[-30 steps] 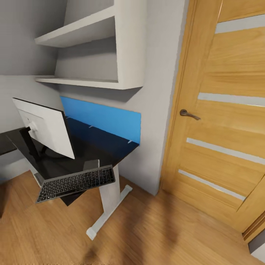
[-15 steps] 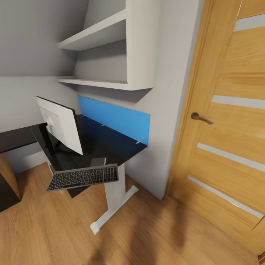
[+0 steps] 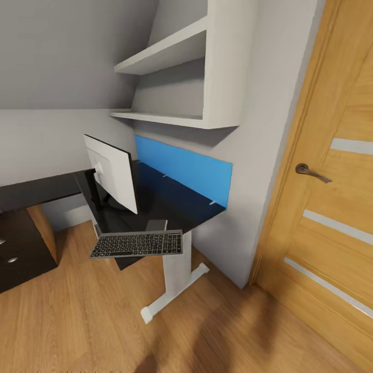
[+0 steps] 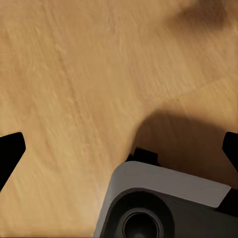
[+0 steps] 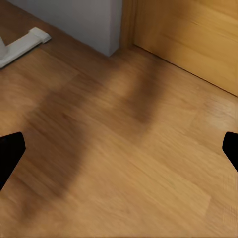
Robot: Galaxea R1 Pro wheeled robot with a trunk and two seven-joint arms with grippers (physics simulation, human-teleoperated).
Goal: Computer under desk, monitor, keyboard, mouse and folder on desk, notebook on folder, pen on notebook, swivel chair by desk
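We see the monitor (image 3: 115, 173) standing on the black table (image 3: 171, 204), its white back toward us. The keyboard (image 3: 138, 243) lies just beside it, at the table's near corner and jutting past the edge. Both wrist views look down on the wood floor (image 5: 129, 163); the left jaws (image 4: 119, 148) and right jaws (image 5: 119, 153) stand spread wide, released, grasping nothing.

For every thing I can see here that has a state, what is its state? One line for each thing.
monitor: upright on the desk, white back toward the camera.
keyboard: lying flat at the desk's near edge, partly overhanging it.
door: closed, handle level.
wall shelves: bare.
drawer unit: drawers shut.
left gripper: open, holds nothing.
right gripper: open, holds nothing.
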